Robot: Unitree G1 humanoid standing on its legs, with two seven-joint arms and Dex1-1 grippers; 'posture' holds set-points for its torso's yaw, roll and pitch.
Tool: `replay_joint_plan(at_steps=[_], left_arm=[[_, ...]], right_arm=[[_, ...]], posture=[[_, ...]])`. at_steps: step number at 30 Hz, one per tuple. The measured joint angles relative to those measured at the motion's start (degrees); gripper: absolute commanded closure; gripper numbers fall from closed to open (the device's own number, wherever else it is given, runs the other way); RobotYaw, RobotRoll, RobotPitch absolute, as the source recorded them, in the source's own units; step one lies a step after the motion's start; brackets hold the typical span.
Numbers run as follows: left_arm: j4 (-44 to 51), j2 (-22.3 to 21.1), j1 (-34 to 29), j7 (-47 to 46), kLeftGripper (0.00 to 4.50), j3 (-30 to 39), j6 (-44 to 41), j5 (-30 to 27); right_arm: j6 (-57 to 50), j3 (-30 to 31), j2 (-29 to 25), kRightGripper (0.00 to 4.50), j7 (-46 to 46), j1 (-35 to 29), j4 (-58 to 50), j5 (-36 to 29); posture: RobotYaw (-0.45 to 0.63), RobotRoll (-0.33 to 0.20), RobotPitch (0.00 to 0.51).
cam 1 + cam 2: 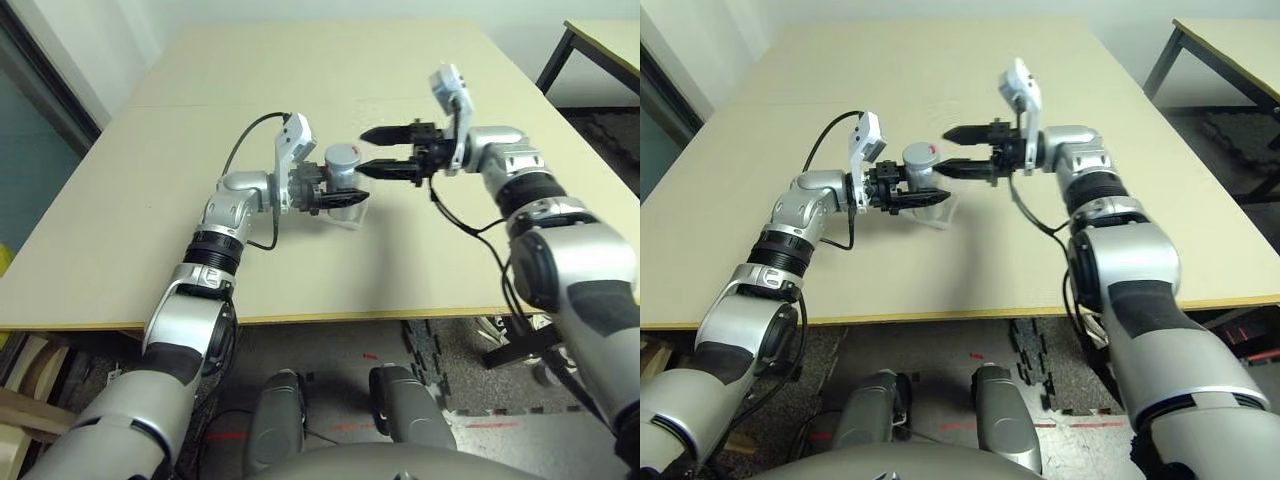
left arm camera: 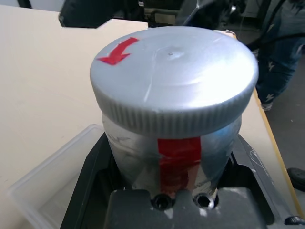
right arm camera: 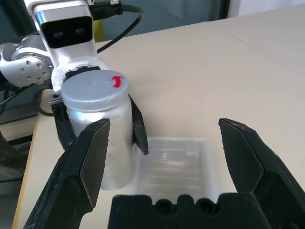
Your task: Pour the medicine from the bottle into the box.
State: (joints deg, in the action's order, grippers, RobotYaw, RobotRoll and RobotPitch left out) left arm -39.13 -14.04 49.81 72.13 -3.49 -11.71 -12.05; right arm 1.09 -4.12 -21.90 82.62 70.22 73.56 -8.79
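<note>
Beige tabletop (image 1: 180, 200), grey floor (image 1: 340, 350) below.

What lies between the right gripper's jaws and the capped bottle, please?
Nothing solid: in the left eye view, only a narrow gap parts the right gripper, its jaws open, from the bottle.

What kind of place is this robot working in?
Probably a robotics lab or workshop: a large bare-topped table, a second table beside it, and a hard floor marked with red strips.
</note>
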Motion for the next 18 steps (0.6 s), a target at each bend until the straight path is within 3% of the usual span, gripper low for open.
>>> replay_joint_plan(at_steps=[18], left_arm=[[-0.26, -0.33, 0.01, -0.03, 1.82, 0.01, 1.06, 0.0]], right_arm=[[-0.34, 0.91, -2.27, 0.0, 5.2, -1.47, 0.71, 4.48]], posture=[[-0.14, 0.0, 0.063]])
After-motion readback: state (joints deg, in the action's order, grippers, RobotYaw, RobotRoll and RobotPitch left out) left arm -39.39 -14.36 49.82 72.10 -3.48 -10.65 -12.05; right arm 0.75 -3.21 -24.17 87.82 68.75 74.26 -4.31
